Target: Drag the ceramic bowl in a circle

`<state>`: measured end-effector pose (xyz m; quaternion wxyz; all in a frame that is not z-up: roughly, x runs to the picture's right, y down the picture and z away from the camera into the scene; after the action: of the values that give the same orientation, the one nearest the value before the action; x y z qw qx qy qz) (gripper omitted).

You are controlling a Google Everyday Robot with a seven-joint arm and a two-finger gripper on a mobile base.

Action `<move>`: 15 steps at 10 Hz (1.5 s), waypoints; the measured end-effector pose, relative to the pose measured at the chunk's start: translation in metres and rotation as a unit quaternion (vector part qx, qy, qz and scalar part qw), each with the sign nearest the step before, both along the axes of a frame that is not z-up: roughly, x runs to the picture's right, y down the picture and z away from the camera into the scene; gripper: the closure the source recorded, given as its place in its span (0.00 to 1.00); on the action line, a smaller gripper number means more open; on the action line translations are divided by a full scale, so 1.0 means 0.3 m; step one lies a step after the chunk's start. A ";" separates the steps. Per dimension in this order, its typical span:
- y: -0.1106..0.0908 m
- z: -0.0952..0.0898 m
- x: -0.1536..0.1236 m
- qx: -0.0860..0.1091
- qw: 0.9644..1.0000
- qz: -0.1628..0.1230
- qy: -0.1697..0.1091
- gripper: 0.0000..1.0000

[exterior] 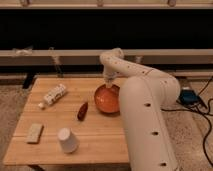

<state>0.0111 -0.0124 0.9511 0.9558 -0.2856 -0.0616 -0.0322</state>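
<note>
Worktop carrying all items, ceramic bowl at right edge — hand at its far rim, pointed object just left of bowl, tube far left — behind, flat block front left, upturned cup front centre.

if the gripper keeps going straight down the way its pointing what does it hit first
The gripper points down at the far rim of the ceramic bowl. Going straight on, the bowl it holds by the rim would likely meet the wooden table first.
</note>
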 end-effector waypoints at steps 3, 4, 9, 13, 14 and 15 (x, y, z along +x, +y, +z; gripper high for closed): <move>0.051 -0.093 -0.052 -0.011 0.999 -0.013 -0.036 0.99; 0.061 -0.105 -0.040 -0.014 0.999 -0.014 -0.040 0.95; 0.111 -0.130 0.095 -0.015 0.998 -0.019 -0.056 0.43; 0.097 -0.152 0.075 -0.013 0.997 -0.020 -0.080 0.20; 0.091 -0.159 0.063 -0.012 0.996 -0.021 -0.086 0.20; 0.090 -0.166 0.054 -0.013 0.995 -0.023 -0.092 0.20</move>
<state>0.0273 0.0145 0.9012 0.9412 -0.2956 -0.1426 -0.0795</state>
